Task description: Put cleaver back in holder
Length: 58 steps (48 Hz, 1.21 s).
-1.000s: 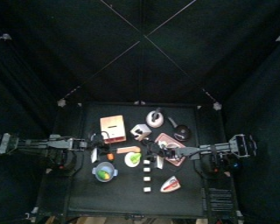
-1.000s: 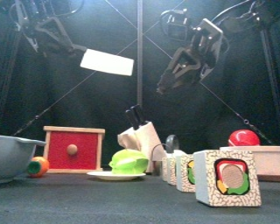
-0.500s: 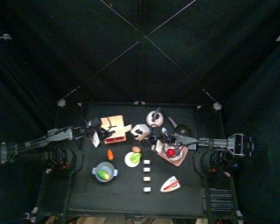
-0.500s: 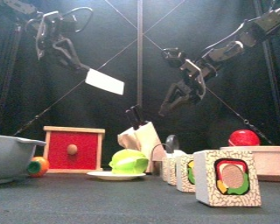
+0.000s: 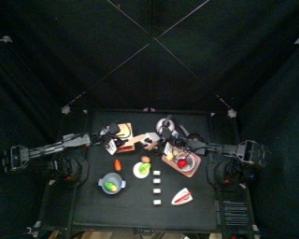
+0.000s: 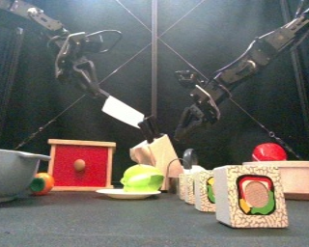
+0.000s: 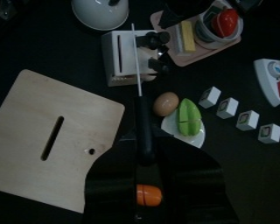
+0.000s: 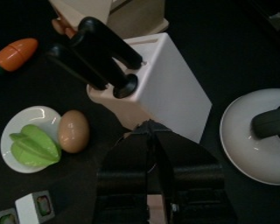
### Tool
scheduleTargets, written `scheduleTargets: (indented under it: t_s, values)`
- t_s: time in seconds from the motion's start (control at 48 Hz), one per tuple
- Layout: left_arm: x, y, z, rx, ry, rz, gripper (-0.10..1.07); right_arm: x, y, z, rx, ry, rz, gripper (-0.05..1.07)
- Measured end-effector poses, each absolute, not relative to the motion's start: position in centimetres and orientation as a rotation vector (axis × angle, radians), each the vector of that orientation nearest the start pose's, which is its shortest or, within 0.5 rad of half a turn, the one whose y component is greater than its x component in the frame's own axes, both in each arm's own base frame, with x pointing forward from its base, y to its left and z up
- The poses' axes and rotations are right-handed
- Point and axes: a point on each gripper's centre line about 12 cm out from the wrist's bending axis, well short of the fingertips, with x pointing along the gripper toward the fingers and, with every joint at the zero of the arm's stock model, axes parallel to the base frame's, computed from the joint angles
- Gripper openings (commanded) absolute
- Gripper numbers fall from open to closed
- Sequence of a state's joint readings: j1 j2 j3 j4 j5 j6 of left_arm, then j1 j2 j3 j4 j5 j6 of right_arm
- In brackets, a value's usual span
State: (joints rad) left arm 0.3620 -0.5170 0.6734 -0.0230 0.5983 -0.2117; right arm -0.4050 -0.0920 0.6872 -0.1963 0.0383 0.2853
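Count: one white-bladed, black-handled cleaver [image 6: 123,111]; one pale wooden knife block [image 8: 166,79].
My left gripper [image 7: 146,166]: clamped on cleaver handle, blade raised at block's 9 o'clock.
My right gripper [image 8: 149,138]: jaws narrow, beside block's top.
Room: open air above block.
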Motion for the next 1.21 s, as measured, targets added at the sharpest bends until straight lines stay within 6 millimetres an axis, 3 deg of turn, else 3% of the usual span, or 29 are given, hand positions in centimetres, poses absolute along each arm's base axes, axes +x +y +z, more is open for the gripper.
scheduleTargets:
  t_s: [0.542,0.917,1.208]
  values:
    - [27.6,11.0,26.8,-0.333,0.785,0.442,0.44,35.1,-18.4,18.5,0.234,0.615,-0.498,0.34]
    - [28.0,11.2,25.9,-0.326,0.819,0.444,0.44,35.4,-19.2,17.0,0.247,0.648,-0.512,0.34]
    - [28.6,11.5,26.3,-0.321,0.810,0.443,0.44,35.5,-19.3,16.5,0.251,0.658,-0.514,0.34]
